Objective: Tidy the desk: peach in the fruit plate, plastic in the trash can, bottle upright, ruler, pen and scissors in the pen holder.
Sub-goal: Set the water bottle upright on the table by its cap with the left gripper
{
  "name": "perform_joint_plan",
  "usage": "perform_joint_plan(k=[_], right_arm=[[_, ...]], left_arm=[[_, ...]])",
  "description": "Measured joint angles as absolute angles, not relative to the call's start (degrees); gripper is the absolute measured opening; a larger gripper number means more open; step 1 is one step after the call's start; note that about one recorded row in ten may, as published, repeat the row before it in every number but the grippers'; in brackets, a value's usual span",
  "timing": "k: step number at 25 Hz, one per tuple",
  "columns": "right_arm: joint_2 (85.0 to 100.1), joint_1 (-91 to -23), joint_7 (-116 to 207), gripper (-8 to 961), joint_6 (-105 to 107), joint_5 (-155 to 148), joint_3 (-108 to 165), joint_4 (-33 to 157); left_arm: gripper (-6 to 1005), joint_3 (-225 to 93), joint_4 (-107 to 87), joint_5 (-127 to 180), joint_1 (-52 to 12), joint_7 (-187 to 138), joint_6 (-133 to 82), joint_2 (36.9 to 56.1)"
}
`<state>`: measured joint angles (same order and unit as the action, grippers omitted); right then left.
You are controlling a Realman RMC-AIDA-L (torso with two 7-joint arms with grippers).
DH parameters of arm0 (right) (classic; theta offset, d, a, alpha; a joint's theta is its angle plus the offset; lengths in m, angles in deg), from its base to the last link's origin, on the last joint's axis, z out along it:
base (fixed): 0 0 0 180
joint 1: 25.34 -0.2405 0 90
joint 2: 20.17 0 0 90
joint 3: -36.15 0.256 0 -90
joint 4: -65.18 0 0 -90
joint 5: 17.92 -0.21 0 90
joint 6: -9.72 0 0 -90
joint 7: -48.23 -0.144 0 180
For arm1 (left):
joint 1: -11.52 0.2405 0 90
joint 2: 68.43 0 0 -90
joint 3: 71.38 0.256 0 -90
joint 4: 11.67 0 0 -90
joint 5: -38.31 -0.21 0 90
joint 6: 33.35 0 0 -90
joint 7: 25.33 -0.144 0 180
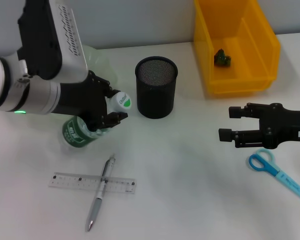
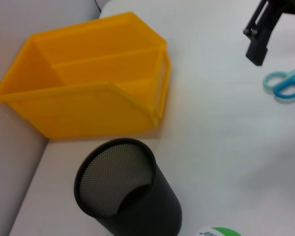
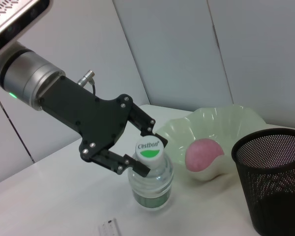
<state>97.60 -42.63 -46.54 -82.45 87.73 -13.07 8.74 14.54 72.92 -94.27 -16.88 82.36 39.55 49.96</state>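
Note:
The clear bottle (image 3: 150,184), white-and-green cap (image 1: 122,102) on top, is tilted to the right. My left gripper (image 3: 146,150) is shut on its neck, just under the cap. The peach (image 3: 203,153) lies in the pale green fruit plate (image 3: 236,120) behind the bottle. A pen (image 1: 100,192) lies across a clear ruler (image 1: 70,180) near the front edge. Blue scissors (image 1: 272,167) rest on the table beside my right gripper (image 1: 226,122), which hovers open and empty. The black mesh pen holder (image 1: 156,86) stands mid-table. A dark green crumpled piece (image 1: 222,58) sits in the yellow trash can (image 1: 262,37).
The yellow trash can (image 2: 88,108) stands at the back right against the wall, to the right of the pen holder (image 2: 132,196). The scissors (image 2: 285,83) and right gripper (image 2: 259,37) also show in the left wrist view.

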Motion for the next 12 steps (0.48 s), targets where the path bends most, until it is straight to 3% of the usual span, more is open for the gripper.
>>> perform_joint_plan(k=[12], right_arm=[[97.64, -42.7, -46.6, 849, -82.6, 87.7, -13.1, 8.8]], left_arm=[[474, 12.0, 73.3, -88.1, -14.5, 81.7, 39.6, 49.96]])
